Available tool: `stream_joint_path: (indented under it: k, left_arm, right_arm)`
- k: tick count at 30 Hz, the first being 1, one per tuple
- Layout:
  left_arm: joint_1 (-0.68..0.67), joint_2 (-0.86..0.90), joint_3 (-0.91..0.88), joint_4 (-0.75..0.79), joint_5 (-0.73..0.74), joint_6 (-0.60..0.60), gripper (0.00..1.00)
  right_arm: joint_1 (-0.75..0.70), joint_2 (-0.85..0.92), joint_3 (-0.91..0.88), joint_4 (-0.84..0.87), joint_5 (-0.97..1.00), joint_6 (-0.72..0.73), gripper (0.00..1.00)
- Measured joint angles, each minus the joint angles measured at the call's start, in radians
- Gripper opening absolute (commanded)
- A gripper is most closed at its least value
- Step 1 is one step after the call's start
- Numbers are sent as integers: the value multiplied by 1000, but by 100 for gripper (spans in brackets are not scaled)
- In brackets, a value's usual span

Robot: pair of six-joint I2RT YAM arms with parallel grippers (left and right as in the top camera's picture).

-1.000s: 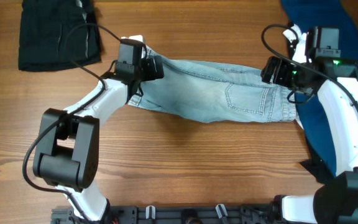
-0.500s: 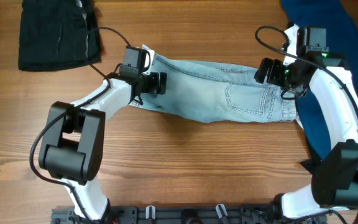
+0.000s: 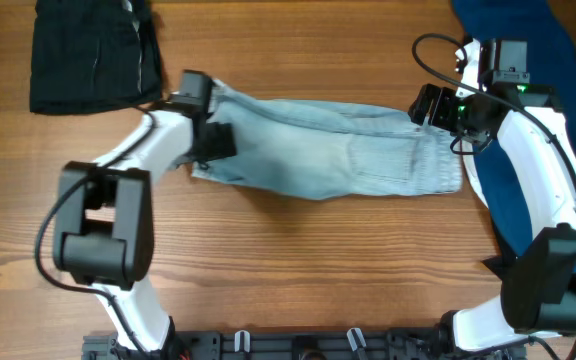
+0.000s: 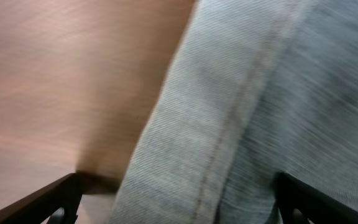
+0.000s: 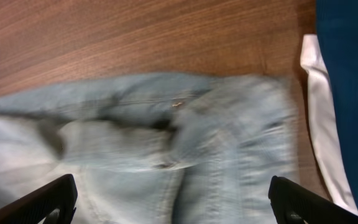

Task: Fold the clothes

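Note:
The pale blue denim shorts (image 3: 328, 160) lie flat across the middle of the table, waistband end to the right. My left gripper (image 3: 216, 142) is open over their left end; in the left wrist view its fingers (image 4: 176, 211) straddle a seam of the denim (image 4: 229, 124). My right gripper (image 3: 430, 105) is open above the shorts' upper right corner; in the right wrist view its fingers (image 5: 173, 211) stand wide apart over the rumpled denim (image 5: 166, 155). Neither gripper holds cloth.
A black garment (image 3: 93, 55) lies at the back left. A navy garment (image 3: 538, 40) lies along the right side under the right arm, with a white garment edge (image 5: 319, 124) next to it. Bare wooden table (image 3: 298, 270) lies in front.
My left gripper has moved left and a little down, and the shorts' left end has shifted left with it. The shorts now lie no smoother; the rest of them has slid left too. The right gripper has barely moved.

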State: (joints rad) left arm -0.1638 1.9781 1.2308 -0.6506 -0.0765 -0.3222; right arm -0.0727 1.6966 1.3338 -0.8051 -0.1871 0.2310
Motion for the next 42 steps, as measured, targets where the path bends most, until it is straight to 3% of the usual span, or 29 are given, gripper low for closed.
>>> stream_joint_path:
  k: [5,10,14,17,20,26,33,40,42]
  left_arm:
    - [192,-6,2,-137,52,-55,100]
    - [283,-12,13,-223,87,-16,100]
    - [283,-40,42,-334,54,29,100]
    - [244,-205,93,-303,44,33,100]
    - [172,-314,124,-291,48,34,98]
    - [91,-285,17,-179,76,40,93]
    - [91,-280,-129,-88,105,40,90]
    - [91,-280,-178,-24,105,40,90]
    - [91,-280,-178,-14,105,40,93]
  right_arm:
    - [53,109,0,30,-18,3,98]
    - [175,163,0,-48,-22,-42,69]
    - [209,163,0,-90,-20,-68,49]
    - [209,163,1,-80,-57,-84,29]
    - [221,163,3,-32,-83,-95,16]
    - [361,172,4,45,-84,-94,13]
    - [371,297,4,256,-78,-55,14]
    - [348,297,130,440,28,20,19]
    - [331,298,130,435,77,37,31]
